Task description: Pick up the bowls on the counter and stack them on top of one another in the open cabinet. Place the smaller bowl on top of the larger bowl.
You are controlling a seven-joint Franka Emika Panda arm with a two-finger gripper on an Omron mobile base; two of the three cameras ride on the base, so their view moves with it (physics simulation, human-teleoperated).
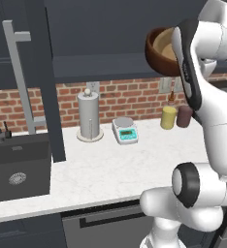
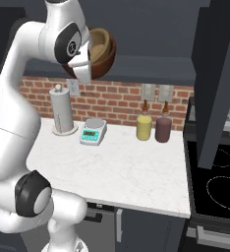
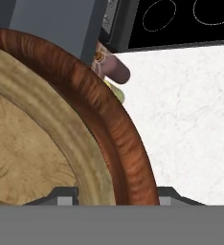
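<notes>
Left base view: white marble counter [image 1: 135,164] against brick wall [image 1: 125,99]; claw [image 3: 115,200] grips nested tan bowl [image 1: 164,46] and reddish-brown bowl [image 1: 156,58].

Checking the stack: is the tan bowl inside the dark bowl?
Yes. The tan bowl sits nested within the dark bowl's rim, both raised near the cabinet shelf.

The small bowl [image 2: 98,42] was nested in the large bowl [image 2: 105,59], raised above the counter [image 2: 127,167].
</notes>
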